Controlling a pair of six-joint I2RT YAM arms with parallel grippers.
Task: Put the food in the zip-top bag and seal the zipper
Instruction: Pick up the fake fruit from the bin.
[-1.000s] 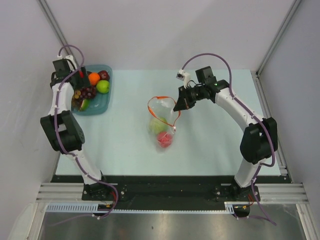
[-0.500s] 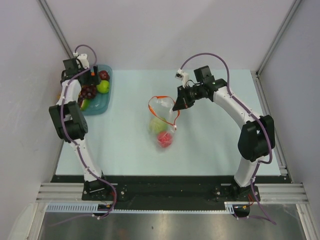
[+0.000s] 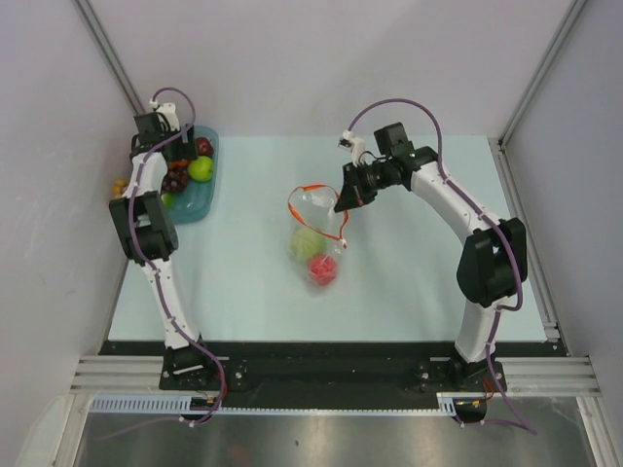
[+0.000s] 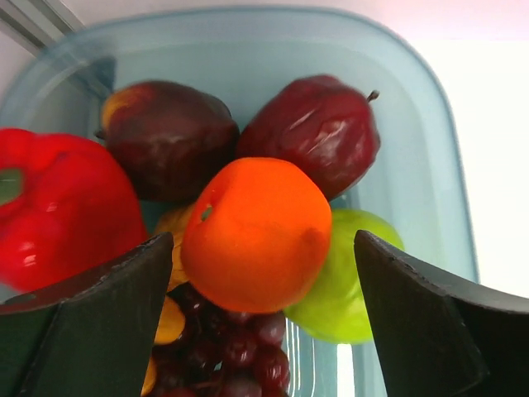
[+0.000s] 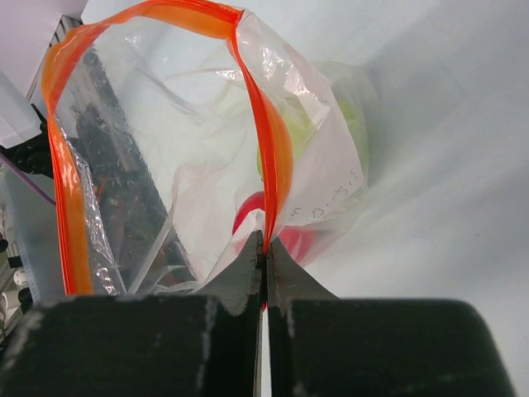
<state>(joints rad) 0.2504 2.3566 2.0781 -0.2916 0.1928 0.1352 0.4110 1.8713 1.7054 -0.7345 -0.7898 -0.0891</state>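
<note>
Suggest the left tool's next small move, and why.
Probably lower the left tool around the orange: its jaws stand wide open with the orange centred between them, on top of the pile in the tray. The right tool is shut on the zipper, holding the zip-top bag open.

The left arm [image 3: 144,222] has drawn up and swung right, its elbow now farther from the near edge. That has carried the left gripper [image 4: 263,240] from the left rim of the tray [image 3: 208,185] to above the orange [image 4: 252,231], which it now hides from the overhead camera. The right gripper [image 3: 342,204] has drifted slightly far and left, and the pinched zipper [image 3: 310,189] and the zip-top bag [image 3: 316,232] have shifted a touch with it.
</note>
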